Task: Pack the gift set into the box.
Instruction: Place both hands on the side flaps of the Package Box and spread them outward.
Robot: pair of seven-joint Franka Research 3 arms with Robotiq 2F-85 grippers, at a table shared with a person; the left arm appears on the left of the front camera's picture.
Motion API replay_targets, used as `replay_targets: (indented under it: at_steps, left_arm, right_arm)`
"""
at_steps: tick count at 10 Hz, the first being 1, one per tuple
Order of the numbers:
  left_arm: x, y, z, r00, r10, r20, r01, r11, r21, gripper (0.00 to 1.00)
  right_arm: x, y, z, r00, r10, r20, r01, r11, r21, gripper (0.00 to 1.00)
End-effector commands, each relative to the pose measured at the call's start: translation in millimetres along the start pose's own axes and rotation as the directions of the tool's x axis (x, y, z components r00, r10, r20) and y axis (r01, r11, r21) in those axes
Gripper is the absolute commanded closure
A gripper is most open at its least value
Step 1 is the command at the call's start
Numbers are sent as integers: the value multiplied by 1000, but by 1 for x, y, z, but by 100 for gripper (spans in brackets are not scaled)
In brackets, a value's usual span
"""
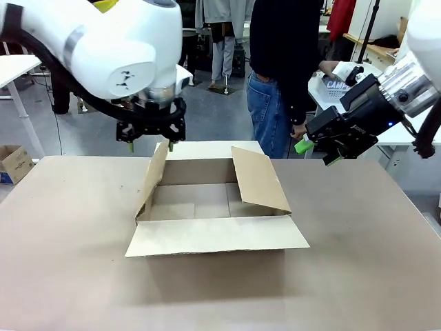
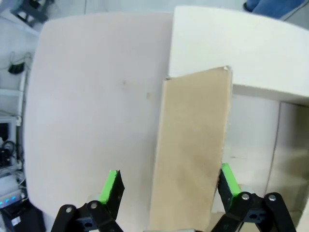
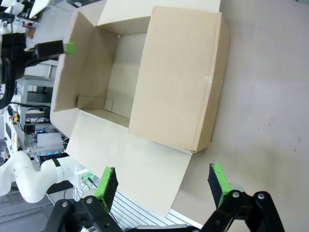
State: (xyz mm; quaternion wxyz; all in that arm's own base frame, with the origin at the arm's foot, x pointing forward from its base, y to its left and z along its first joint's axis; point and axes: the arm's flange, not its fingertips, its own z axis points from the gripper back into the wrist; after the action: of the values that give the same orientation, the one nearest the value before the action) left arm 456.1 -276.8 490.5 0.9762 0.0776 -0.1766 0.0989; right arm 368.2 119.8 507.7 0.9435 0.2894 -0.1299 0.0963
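Note:
The box (image 1: 207, 207) sits open in the middle of the table, its near flap lying flat and its left flap (image 1: 155, 176) and right flap (image 1: 258, 179) tilted up. My left gripper (image 1: 150, 145) hangs open over the left flap's top. In the left wrist view that flap (image 2: 193, 154) stands between my fingers (image 2: 111, 186). My right gripper (image 1: 318, 153) hovers open and holding nothing, above and to the right of the box (image 3: 120, 82). Behind it a person stands near a white perforated basket (image 1: 329, 88). What the basket holds is unclear.
The person (image 1: 282, 69) stands at the far edge, right of centre. A small brown carton (image 1: 14, 162) sits on the floor at far left. A white side table (image 1: 406, 131) is at the right. Bare tabletop (image 1: 69, 227) surrounds the box.

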Motion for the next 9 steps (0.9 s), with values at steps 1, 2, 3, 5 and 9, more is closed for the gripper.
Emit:
replay_targets:
  at_steps: [1,2,3,5,9]
  left_arm:
    - [1,34,-6,998,61,3,-61,998,-15,0]
    - [6,49,-5,996,89,1,-89,996,-28,0]
    - [12,69,-5,992,123,-8,-124,991,-44,0]
    - [18,108,-11,985,156,-66,-162,982,-93,0]
    - [21,164,-65,953,88,-291,-163,957,-242,0]
  right_arm:
    - [0,3,0,1000,-22,13,22,1000,-10,0]
    - [0,3,0,1000,-22,13,22,1000,-10,0]
    - [0,3,0,1000,-22,13,22,1000,-10,0]
    - [0,3,0,1000,-22,13,22,1000,-10,0]
    - [0,3,0,1000,-22,13,22,1000,-10,0]
